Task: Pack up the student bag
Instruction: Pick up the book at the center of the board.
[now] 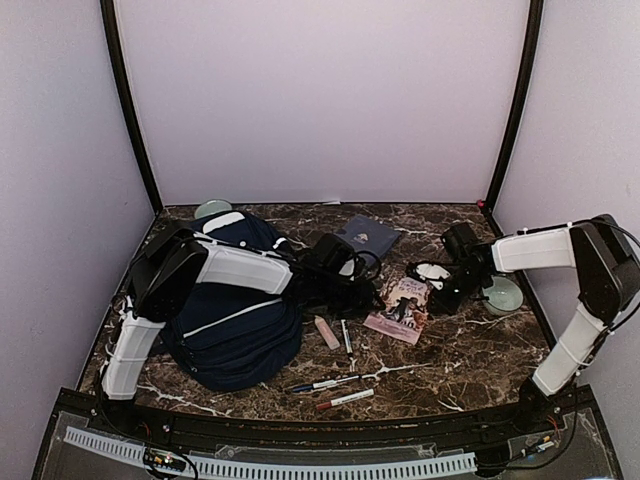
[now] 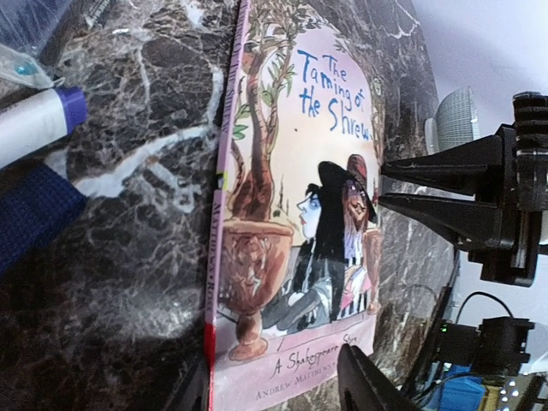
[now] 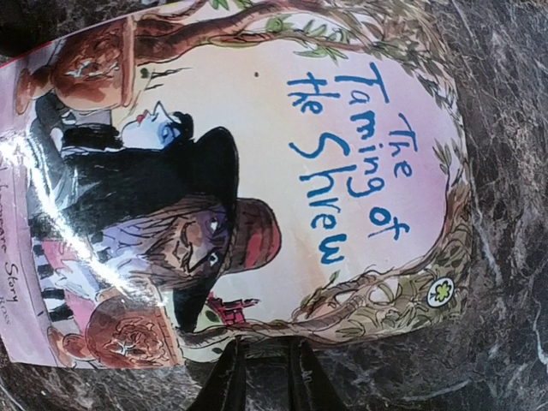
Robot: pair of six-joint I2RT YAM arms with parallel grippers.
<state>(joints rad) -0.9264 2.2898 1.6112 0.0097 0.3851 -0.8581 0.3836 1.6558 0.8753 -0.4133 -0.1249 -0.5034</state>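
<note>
Left hand (image 2: 272,377) spread, one finger either side of the picture book's (image 1: 402,310) lower end. Right hand (image 3: 264,349): fingers close together at that book's edge; I cannot tell whether they pinch it. Count: one student bag (image 1: 235,335), left on the worktop (image 1: 470,360), partly under my left arm (image 1: 240,268); two books, the other a navy book (image 1: 368,236); four pens (image 1: 327,383). Pink stub (image 1: 327,332) beside one pen: unidentified.

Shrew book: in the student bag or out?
Out. The book lies flat, cover up, on the table, clear of the student bag.
</note>
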